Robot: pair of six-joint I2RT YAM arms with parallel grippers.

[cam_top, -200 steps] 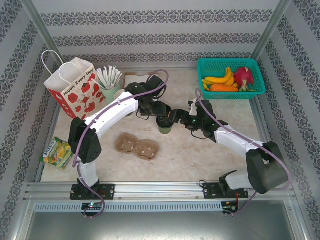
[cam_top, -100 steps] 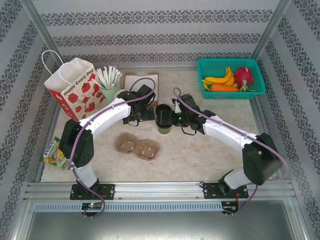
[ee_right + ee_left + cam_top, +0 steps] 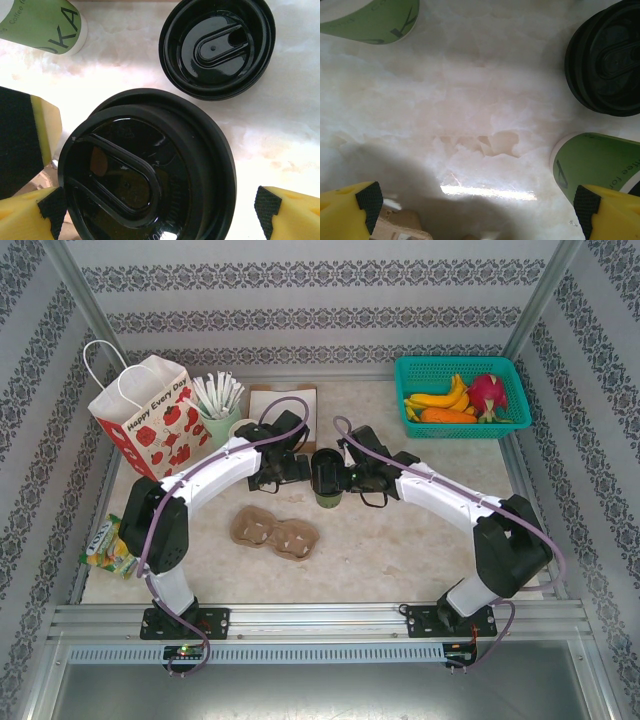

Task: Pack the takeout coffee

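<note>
**Both grippers spread wide, nothing gripped**

You have the takeout coffee (image 3: pixel 145 170), lid on, low in the centre of the right wrist frame, between the right gripper's (image 3: pixel 158 205) wide-spread fingers (image 3: pixel 285 212). The lower-left pad is at the lid's rim and the lower-right pad stands apart. Your left gripper (image 3: pixel 478 201) also gapes wide over bare table (image 3: pixel 470 100). A loose black lid (image 3: pixel 217 47) lies at upper right.

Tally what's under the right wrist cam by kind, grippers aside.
Black lids: 2 (takeout coffee lid, loose lid)
Green paper cups: 1 (green cup)
Brown cup trays: 1
Total: 4
</note>
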